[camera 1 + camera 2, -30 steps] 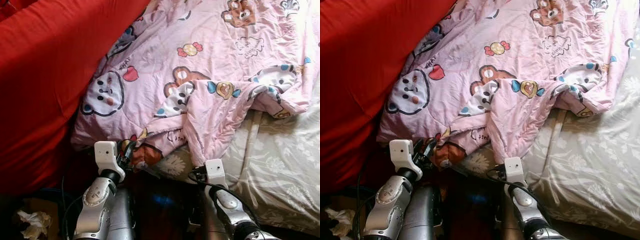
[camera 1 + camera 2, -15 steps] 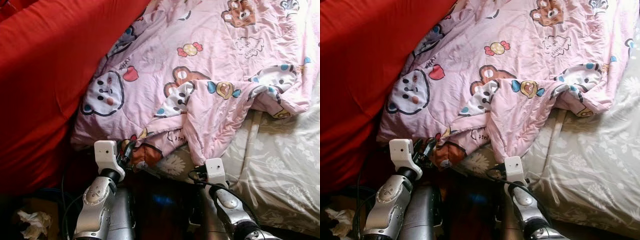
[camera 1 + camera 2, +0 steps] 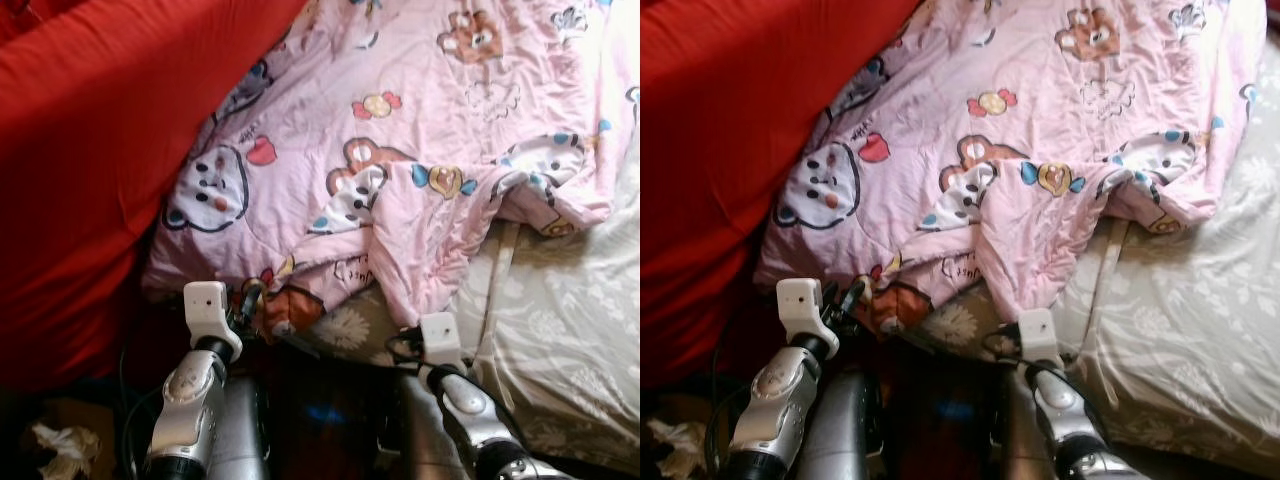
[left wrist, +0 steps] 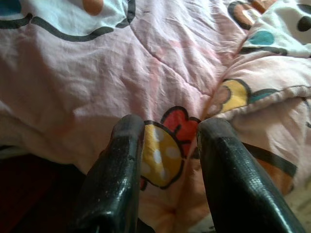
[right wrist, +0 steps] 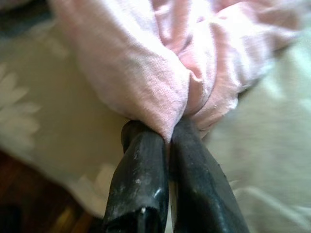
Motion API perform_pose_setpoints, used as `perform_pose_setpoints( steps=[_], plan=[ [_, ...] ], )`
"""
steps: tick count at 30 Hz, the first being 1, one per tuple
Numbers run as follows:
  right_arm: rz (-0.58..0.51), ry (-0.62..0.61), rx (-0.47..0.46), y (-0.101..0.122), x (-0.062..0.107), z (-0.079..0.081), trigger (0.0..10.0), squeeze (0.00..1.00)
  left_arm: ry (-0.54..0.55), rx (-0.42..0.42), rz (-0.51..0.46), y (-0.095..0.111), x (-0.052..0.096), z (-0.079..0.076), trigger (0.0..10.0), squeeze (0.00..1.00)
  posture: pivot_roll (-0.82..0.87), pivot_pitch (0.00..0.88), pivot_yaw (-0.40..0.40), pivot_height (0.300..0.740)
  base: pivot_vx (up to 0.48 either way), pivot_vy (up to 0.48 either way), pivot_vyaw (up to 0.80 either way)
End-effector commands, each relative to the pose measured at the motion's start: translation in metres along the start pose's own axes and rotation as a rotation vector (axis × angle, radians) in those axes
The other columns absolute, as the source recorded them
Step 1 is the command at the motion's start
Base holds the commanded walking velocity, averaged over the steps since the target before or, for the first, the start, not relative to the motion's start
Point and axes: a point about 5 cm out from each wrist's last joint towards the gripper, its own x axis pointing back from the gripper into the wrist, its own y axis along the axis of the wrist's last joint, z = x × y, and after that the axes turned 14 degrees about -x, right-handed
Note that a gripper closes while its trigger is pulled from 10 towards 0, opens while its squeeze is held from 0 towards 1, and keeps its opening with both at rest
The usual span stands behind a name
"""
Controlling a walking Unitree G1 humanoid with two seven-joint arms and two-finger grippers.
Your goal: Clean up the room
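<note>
A rumpled pink quilt (image 3: 400,120) printed with cartoon bears lies across the bed, its near edge hanging at the bed's side. My left gripper (image 4: 170,131) is at the quilt's near left edge, its fingers (image 4: 121,160) closed around a thick fold with a yellow and red print. My right gripper (image 5: 167,131) is shut on a pinched corner of the quilt's lower edge, just above the pale floral sheet (image 3: 560,340). Both silver arms (image 3: 195,390) reach up from the bottom of the head view.
A big red cushion (image 3: 90,150) lies along the left, against the quilt. Crumpled paper (image 3: 50,450) lies on the dark floor at the bottom left. Dark wood (image 3: 320,400) shows between my arms, below the mattress edge.
The head view has shifted slightly. Both grippers stay at the same spots on the quilt's edge.
</note>
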Motion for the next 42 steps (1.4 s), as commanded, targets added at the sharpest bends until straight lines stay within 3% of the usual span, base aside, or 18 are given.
perform_pose_setpoints(
  steps=[1,2,3,4,10,16,24,30,36,39,42],
  plan=[
    [0.007,-0.013,-0.051,-0.007,0.004,-0.005,0.0,0.00,0.018,-0.001,0.050,-0.015,0.005,0.005,10.0,0.00,0.03,0.200,-0.004,0.606,0.000,0.000,0.00],
    [0.001,-0.008,-0.061,-0.007,0.004,-0.005,6.5,0.00,0.023,-0.005,0.059,-0.018,0.004,0.006,10.0,0.00,0.03,0.190,-0.004,0.606,0.000,0.000,0.00],
    [-0.003,-0.005,-0.066,-0.007,0.004,-0.005,6.5,0.00,0.026,-0.007,0.065,-0.020,0.004,0.007,10.0,0.00,0.03,0.190,-0.004,0.606,0.000,0.000,0.00],
    [-0.010,-0.008,-0.075,-0.006,0.005,-0.006,10.0,0.00,0.032,-0.010,0.072,-0.021,0.003,0.008,10.0,0.00,0.02,0.176,-0.005,0.606,0.000,0.000,0.00],
    [-0.057,-0.064,-0.204,-0.010,0.011,-0.018,10.0,0.00,0.059,-0.022,0.044,-0.019,0.001,0.017,10.0,0.00,0.00,0.149,-0.009,0.606,0.000,0.000,0.00],
    [-0.026,-0.042,-0.199,-0.022,0.016,-0.016,10.0,0.00,0.057,-0.036,0.071,-0.027,0.002,0.017,10.0,0.00,-0.01,0.145,-0.007,0.606,0.000,0.000,0.00],
    [0.003,-0.044,-0.156,-0.023,0.015,-0.015,10.0,0.00,0.045,-0.047,0.128,-0.040,0.005,0.017,10.0,0.00,-0.02,0.132,0.001,0.670,0.000,0.000,0.00],
    [0.004,-0.041,-0.153,-0.023,0.014,-0.013,10.0,0.00,0.039,-0.048,0.140,-0.043,0.005,0.017,10.0,0.00,-0.01,0.130,0.007,0.695,0.000,0.000,0.00],
    [0.040,-0.048,-0.150,-0.033,0.018,-0.011,10.0,0.00,0.022,-0.065,0.238,-0.061,0.014,0.019,10.0,0.00,-0.02,0.114,0.014,0.740,0.000,0.000,0.00],
    [0.080,-0.066,-0.154,-0.043,0.023,-0.014,10.0,0.00,0.031,-0.084,0.351,-0.080,0.027,0.024,10.0,0.00,-0.02,0.098,0.014,0.740,0.000,0.000,0.00],
    [0.093,-0.074,-0.149,-0.047,0.025,-0.017,10.0,0.00,0.044,-0.086,0.401,-0.089,0.035,0.028,10.0,0.00,-0.02,0.085,0.009,0.740,0.000,0.000,0.00]
  ],
)
